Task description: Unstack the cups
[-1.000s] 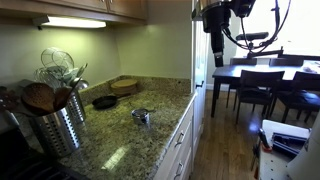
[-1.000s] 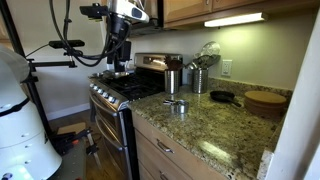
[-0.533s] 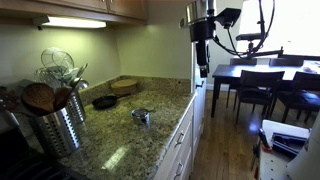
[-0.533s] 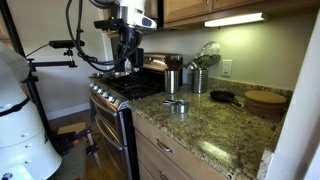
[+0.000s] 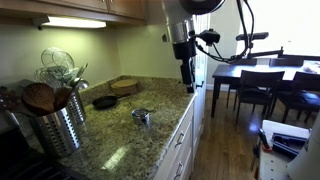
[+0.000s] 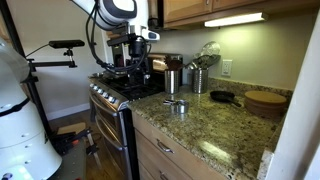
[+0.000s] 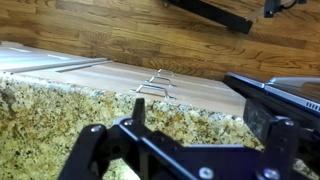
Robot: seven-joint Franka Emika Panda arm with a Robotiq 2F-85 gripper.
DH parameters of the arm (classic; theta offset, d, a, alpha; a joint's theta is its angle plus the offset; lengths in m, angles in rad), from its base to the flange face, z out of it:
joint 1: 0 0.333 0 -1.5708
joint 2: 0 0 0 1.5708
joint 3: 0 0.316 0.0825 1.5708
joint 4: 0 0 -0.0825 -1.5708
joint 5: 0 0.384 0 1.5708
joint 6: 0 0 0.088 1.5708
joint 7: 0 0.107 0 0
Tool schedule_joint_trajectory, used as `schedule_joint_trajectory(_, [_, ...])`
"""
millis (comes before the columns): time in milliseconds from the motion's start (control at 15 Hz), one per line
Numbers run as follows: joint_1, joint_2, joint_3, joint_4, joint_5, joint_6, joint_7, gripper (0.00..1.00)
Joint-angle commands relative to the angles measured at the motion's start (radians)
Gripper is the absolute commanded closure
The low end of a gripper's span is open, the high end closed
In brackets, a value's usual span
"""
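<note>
Shifted closer to the countertop [image 5: 115,150] since a second ago: gripper [image 5: 186,74], jaws wide, empty, hanging high, presumably lining up an approach. Cups [image 5: 141,116]: stacked mid-counter, well apart from the gripper, untouched, open to a grasp from above.
</note>
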Motion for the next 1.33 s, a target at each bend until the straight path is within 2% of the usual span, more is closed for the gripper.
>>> schedule_joint_trajectory(0, [-0.001, 0.086, 0.028, 0.037, -0.091, 0.056, 0.091, 0.00])
schedule_joint_trajectory(667, [0.010, 0.279, 0.063, 0.144, -0.280, 0.151, 0.310, 0.00])
schedule_joint_trajectory(1267, [0.071, 0.460, 0.060, 0.266, -0.503, 0.175, 0.428, 0.00])
